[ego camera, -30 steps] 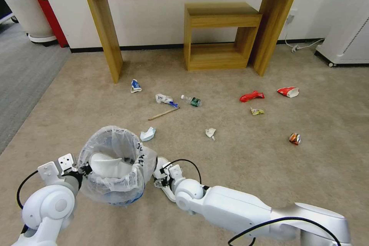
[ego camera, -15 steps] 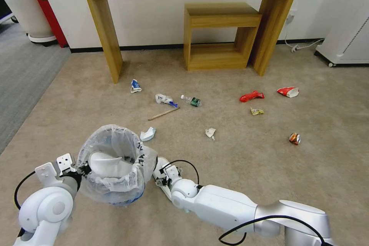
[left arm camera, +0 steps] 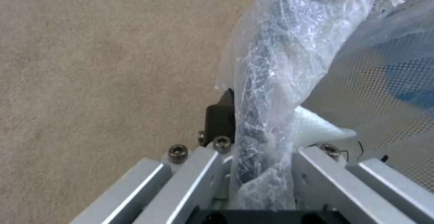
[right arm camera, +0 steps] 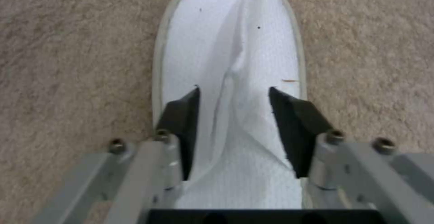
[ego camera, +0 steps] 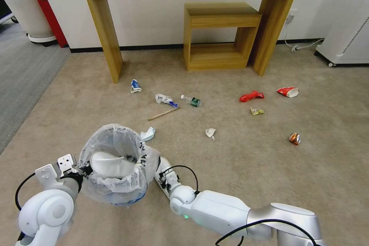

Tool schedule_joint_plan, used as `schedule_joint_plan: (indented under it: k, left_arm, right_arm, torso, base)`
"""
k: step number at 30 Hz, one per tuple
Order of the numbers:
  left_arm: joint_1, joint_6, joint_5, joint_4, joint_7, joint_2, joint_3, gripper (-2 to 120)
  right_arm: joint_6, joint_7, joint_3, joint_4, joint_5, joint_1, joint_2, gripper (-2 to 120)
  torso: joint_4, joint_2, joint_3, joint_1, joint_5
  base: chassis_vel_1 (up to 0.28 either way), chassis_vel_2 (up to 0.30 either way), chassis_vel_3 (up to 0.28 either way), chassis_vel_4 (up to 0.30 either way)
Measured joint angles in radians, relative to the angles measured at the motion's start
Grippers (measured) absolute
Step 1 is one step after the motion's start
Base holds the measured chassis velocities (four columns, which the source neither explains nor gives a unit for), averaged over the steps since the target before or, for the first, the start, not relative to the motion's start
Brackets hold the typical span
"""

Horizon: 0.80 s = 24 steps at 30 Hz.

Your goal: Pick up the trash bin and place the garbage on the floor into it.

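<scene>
The left claw point(ego camera: 82, 170) is clamped on the bagged rim of the trash bin point(ego camera: 115, 163), holding it low at the robot's left. Just beside it, the right arm reaches down and inward; the right claw point(right arm camera: 233, 97) stands partly open astride one white slipper point(right arm camera: 230, 64) flat on the floor point(ego camera: 238, 153). A second white slipper point(ego camera: 111, 165) lies inside the bin. Beyond the claws, ten pieces of garbage point(ego camera: 210, 133) are scattered over the carpet.

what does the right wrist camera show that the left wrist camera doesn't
Right wrist alone: the right gripper, open, straddling a white slipper that lies flat on the carpet.

Left wrist alone: the left gripper, shut on the bagged rim of the bin, with blue mesh wall beside it.

Both: beige carpet beneath.
</scene>
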<state>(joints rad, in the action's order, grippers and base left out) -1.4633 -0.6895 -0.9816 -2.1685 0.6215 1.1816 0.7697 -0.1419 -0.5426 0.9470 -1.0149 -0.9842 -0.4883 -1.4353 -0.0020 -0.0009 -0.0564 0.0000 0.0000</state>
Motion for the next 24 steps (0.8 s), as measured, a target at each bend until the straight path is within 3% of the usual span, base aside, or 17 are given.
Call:
schedule_joint_plan:
  k: [5,7,11,17,21,24]
  left_arm:
    - [-0.003,0.001,0.0,-0.009,-0.003,0.001,0.004,1]
    - [-0.006,0.003,0.003,-0.009,-0.004,0.004,0.006,1]
    - [-0.008,0.004,0.008,-0.009,-0.007,0.008,0.006,1]
    - [-0.003,0.006,0.011,0.001,-0.008,0.008,0.005,1]
    - [0.001,0.006,0.012,0.008,-0.007,0.007,0.003,1]
    - [0.002,0.006,0.014,0.019,-0.005,0.005,0.001,1]
  right_arm:
    - [0.017,0.013,0.007,0.011,0.002,0.0,0.0,23]
    - [0.028,0.022,0.009,0.016,0.004,0.0,0.002,11]
    - [0.041,0.033,0.011,0.028,0.01,-0.001,0.005,0]
    - [0.061,0.046,0.004,0.032,0.017,-0.007,0.015,0]
    - [0.069,0.047,-0.037,-0.037,0.025,-0.018,0.057,0]
    - [0.09,0.044,-0.113,-0.17,0.057,-0.034,0.126,0]
  torso:
    - [0.0,0.0,0.0,0.0,0.0]
    - [0.0,0.0,0.0,0.0,0.0]
    - [0.0,0.0,0.0,0.0,0.0]
    - [0.0,0.0,0.0,0.0,0.0]
    - [0.0,0.0,0.0,0.0,0.0001]
    - [0.0,0.0,0.0,0.0,0.0001]
  base:
    - [0.0,0.0,0.0,0.0]
    - [0.0,0.0,0.0,0.0]
    - [0.0,0.0,0.0,0.0]
    - [0.0,0.0,0.0,0.0]
    - [0.0,0.0,0.0,0.0]
    - [0.0,0.0,0.0,0.0]
